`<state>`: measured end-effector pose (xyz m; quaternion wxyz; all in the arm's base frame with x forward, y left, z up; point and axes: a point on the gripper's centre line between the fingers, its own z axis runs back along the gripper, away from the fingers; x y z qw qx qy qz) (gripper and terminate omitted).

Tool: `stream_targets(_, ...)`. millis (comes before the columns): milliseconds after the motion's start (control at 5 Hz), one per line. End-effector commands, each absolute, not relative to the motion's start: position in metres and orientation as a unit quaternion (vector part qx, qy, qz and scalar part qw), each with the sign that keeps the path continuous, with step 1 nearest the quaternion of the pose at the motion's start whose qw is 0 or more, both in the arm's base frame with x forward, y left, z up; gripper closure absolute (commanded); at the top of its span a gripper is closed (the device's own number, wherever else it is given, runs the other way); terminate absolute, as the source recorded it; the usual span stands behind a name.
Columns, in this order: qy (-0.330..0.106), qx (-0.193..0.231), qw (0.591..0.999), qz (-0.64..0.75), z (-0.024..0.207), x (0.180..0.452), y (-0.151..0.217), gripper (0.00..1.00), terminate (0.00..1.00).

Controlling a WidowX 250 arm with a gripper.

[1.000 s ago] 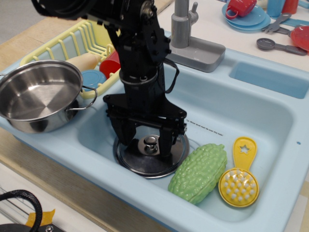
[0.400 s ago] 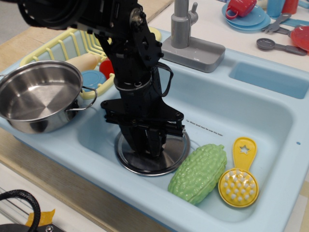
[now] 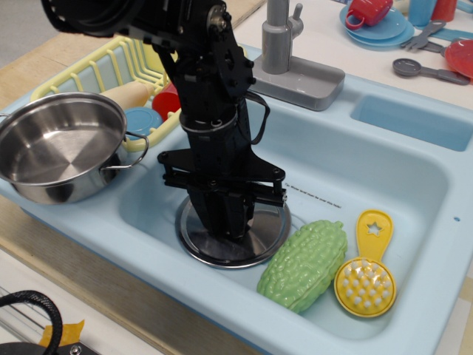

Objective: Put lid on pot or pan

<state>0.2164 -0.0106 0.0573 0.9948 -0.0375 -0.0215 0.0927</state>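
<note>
The black jointed robot arm (image 3: 211, 96) is angled down from the upper left, its black two-fingered gripper (image 3: 225, 225) pointed straight downward; the fingers are drawn close together (their tips cannot be clearly made out).

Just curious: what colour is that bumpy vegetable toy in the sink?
Light green, clearest in the observation.image view, the only one.
</note>
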Motion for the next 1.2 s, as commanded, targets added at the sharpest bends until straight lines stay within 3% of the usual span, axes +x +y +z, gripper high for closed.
stream_targets(0, -0.080, -0.003, 0.993, 0.083, 0.099, 0.232, -0.012, 1.00, 0.00)
stream_targets(600, -0.158, 0.033, 0.982, 0.097, 0.168, 0.244, 0.010, 1.00, 0.00)
stream_targets(1000, -0.165, 0.046, 0.973, 0.157, 0.196, 0.219, 0.041, 1.00, 0.00)
